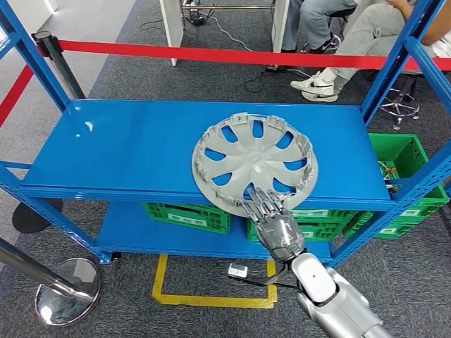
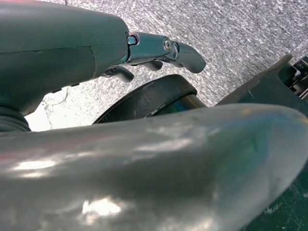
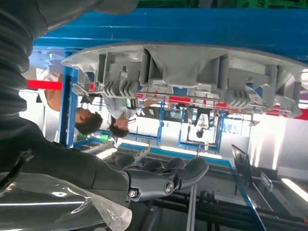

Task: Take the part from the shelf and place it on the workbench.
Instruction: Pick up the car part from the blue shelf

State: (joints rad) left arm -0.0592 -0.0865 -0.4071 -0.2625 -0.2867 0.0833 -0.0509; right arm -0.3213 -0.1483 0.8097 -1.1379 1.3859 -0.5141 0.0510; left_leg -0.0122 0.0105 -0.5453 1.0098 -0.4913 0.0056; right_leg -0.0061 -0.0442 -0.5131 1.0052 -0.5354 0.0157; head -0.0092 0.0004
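Reaching over the hubcap [image 1: 254,163] with the right hand [image 1: 275,224].
Hubcap lies flat, ribbed side up, centre right of frame, near edge overhanging the blue shelf [image 1: 122,151]; fingers straight together, holding nothing.

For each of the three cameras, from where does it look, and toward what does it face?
Head view: high on the body, facing down at the blue shelf with the grey hubcap; right hand reaches its near edge.
Left wrist view: behind the left hand, facing grey carpet.
Right wrist view: behind the right hand, facing the hubcap's edge.
Shared: hubcap, shelf, right hand.
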